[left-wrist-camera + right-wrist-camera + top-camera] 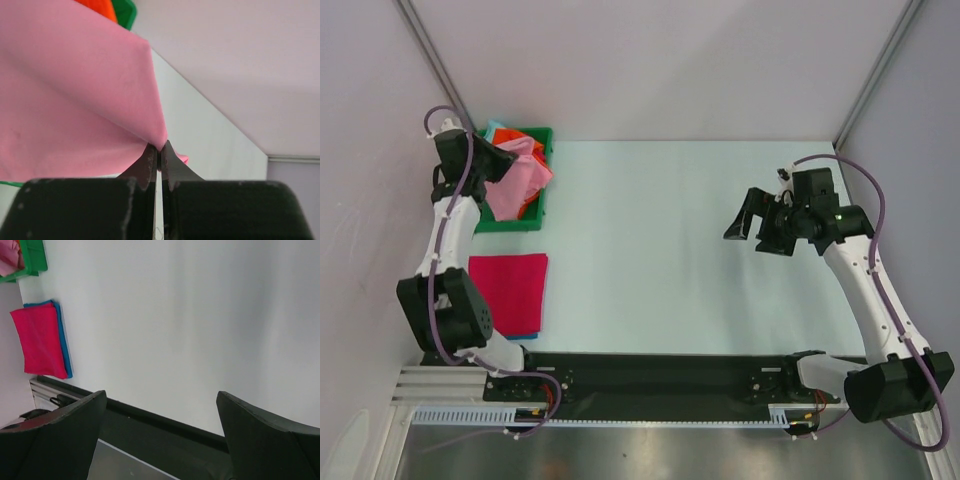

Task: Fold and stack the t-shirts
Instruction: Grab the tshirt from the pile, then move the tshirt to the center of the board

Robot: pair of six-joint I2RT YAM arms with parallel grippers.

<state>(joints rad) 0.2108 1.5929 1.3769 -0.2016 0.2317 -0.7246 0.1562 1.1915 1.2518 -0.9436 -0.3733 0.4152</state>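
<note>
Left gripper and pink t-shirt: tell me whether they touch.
Touching. In the left wrist view the left gripper has its jaws shut on a fold of the pink t-shirt.

Through my right gripper [161, 395] I note both fingers [70, 432] standing wide apart, with nothing between them. Beyond them lies the white table [190, 315]. At left, a folded magenta-red shirt [39, 342] rests on a blue shirt [62, 337], whose edge shows along one side. The top left corner holds part of a green tray [34, 257], with a pink shirt [9, 260] at it. A black strip [165, 422] borders the table.
</note>
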